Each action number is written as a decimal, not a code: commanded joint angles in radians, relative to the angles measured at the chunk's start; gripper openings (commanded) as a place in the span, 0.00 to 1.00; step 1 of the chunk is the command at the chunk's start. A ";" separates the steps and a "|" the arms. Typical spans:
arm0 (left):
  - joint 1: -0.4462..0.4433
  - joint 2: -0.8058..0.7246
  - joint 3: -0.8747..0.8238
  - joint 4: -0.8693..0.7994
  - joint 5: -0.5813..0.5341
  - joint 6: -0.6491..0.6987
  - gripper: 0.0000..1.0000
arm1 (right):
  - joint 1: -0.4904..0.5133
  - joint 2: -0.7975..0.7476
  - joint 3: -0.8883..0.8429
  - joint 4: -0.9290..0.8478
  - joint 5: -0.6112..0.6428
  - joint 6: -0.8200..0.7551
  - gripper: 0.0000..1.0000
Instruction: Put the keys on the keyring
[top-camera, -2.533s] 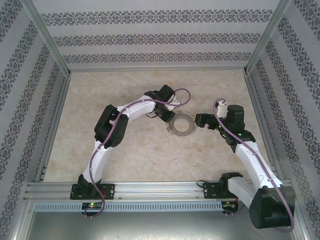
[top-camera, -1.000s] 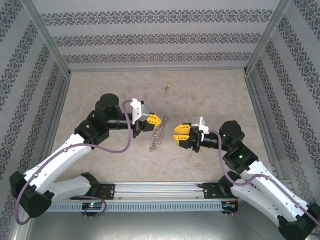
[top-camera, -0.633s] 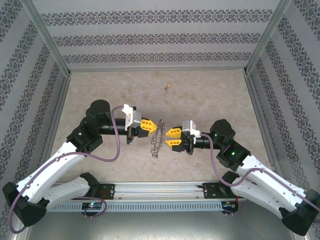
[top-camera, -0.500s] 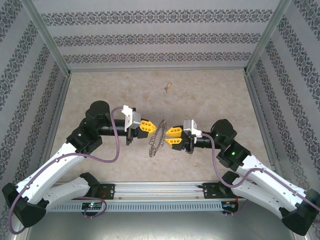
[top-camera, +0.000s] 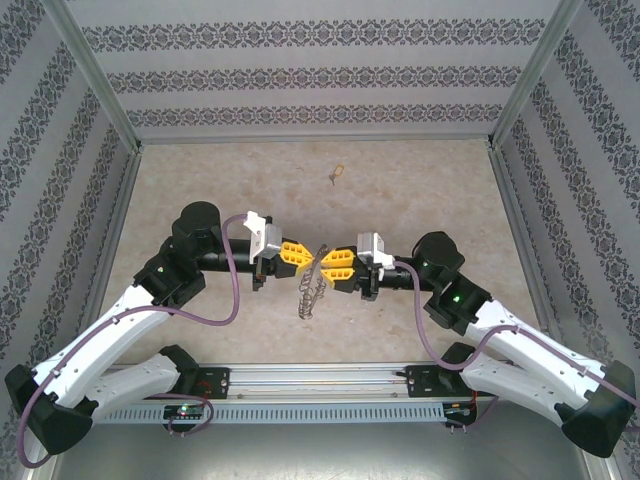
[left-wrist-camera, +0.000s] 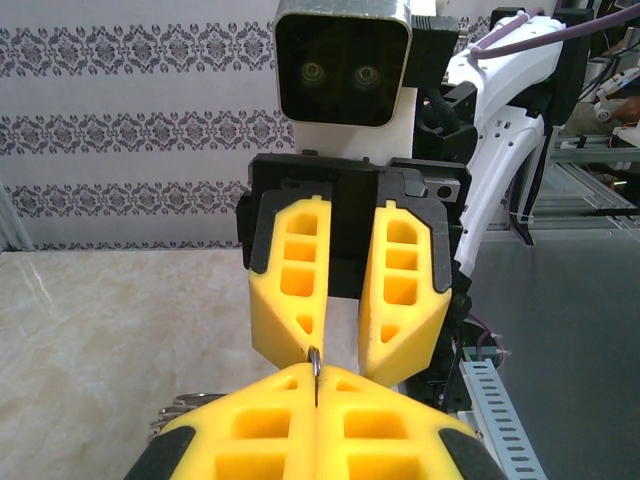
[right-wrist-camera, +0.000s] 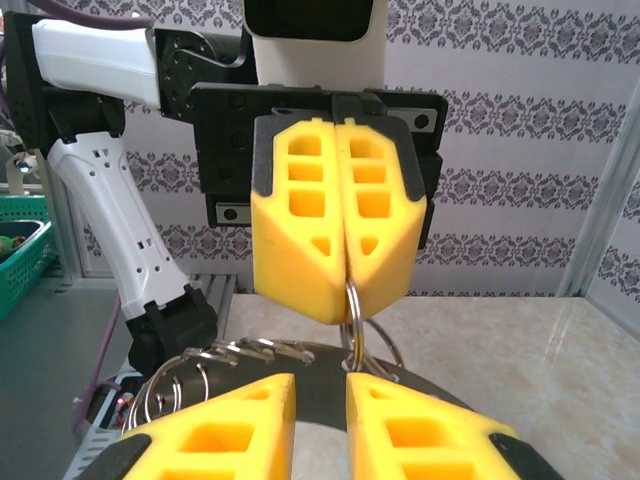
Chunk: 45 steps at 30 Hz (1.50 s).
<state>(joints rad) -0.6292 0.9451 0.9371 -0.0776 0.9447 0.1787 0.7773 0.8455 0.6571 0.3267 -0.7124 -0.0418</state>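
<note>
Right now the left pincer is clenched on a wire loop of the keyring. The ring hangs limp and edge-on from it, between the two arms. The right pincer meets it tip to tip, its jaws narrowly apart with the loop at the gap, not clamped. The key lies on the surface farther back, well apart from both pincers.

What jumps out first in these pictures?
Above the middle of the table, the left fingers and right fingers, bright yellow, meet nose to nose. The left pair is pinched shut on a grey keyring dangling between them; the right pair stands slightly apart. A tiny gold key lies alone farther back.
</note>
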 joint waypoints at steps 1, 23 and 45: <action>-0.009 -0.001 0.002 0.054 0.039 0.004 0.00 | 0.017 0.002 0.036 0.060 0.019 -0.017 0.22; -0.013 0.006 0.008 0.032 0.039 0.015 0.00 | 0.024 0.041 0.072 0.043 0.082 -0.012 0.25; -0.014 -0.036 -0.085 0.166 -0.029 -0.079 0.25 | 0.020 -0.026 -0.010 0.192 -0.037 0.031 0.00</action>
<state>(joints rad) -0.6350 0.9237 0.8673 0.0086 0.9100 0.1368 0.7959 0.8398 0.6621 0.3836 -0.6876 -0.0467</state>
